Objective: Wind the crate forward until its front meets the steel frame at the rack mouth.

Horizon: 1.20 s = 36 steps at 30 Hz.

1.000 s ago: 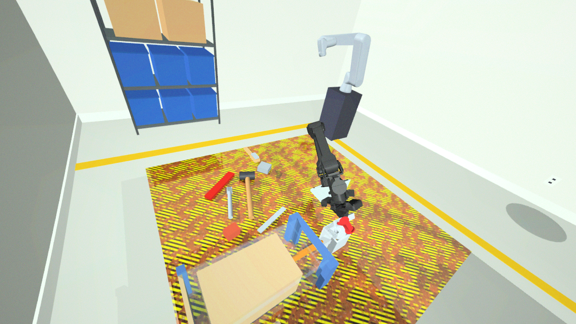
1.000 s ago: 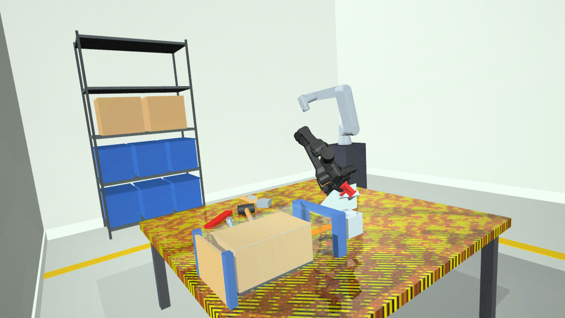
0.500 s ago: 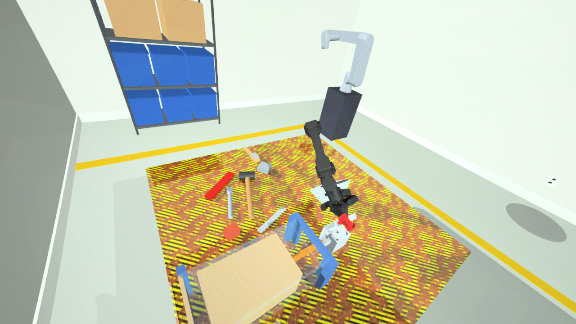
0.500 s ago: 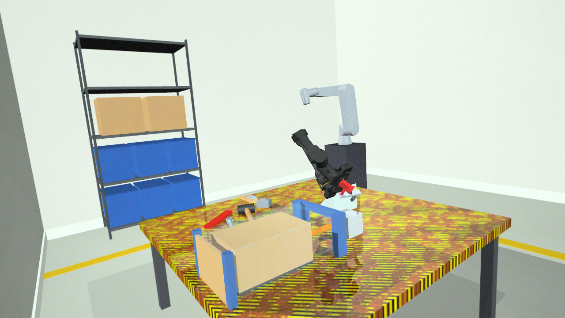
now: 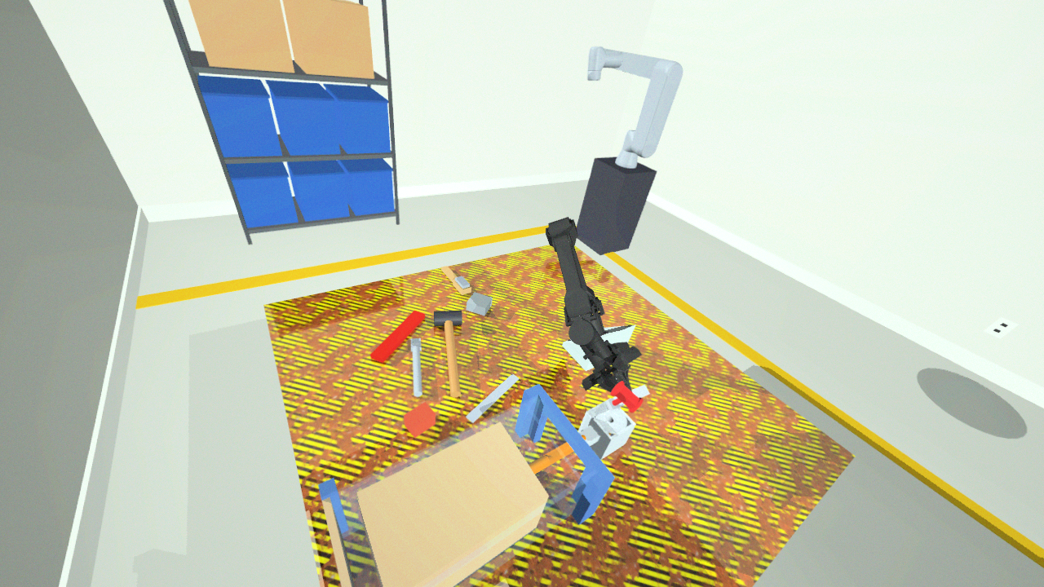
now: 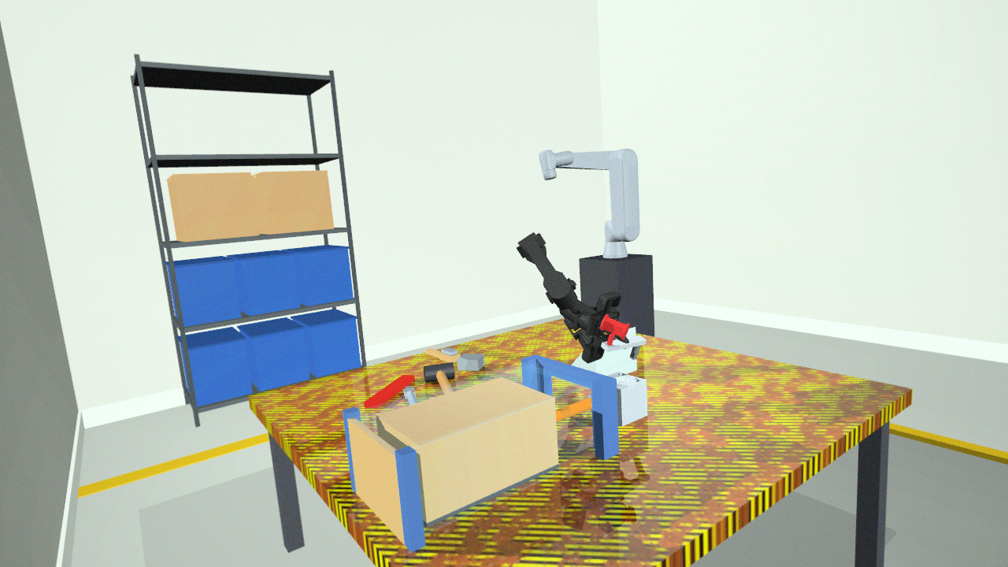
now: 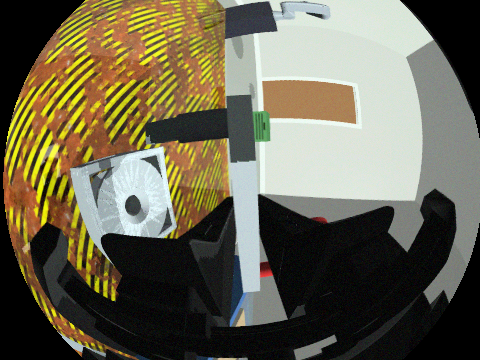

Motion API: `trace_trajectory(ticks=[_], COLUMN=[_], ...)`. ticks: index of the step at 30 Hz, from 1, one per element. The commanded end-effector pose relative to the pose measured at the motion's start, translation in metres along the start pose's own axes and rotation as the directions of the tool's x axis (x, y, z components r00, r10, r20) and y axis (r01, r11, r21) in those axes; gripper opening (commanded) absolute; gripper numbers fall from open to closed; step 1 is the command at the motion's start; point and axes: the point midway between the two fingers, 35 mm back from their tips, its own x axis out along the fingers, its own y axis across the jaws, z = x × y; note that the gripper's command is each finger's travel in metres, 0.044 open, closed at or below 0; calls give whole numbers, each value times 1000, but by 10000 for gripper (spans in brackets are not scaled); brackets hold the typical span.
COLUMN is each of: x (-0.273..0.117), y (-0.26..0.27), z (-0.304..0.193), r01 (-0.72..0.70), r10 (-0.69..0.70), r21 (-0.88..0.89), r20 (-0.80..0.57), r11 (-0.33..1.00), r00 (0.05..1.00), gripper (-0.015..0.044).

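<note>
My gripper is shut on the grey bar of the winch handle, which has a red knob. The handle is held in the air above the bench. In the wrist view its dark shaft points toward the bench, with its tip away from the round hole of the pale winch. The crate sits flat in the cubby, joined by an orange strap. A gap shows between its front and the blue steel frame.
A pale angled stand is behind the winch beneath my arm. A mallet, a red bar, a flat grey bar and a red block lie left of the frame.
</note>
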Motion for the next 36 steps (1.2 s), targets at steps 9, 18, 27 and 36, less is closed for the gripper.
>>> trace_trajectory(ticks=[9,18,27,36], x=[-1,-1,-1,-6], y=[-3,-2,-2,6], z=[-1,0,0,-24], r01=[218,345,345,331], r10=[-219,-345,-345,-331], r21=[-11,-12,-12,7], r20=[-1,-1,-1,-13], r11=[976,939,939,944], r00=[976,939,939,944], gripper=[0,0,0,0])
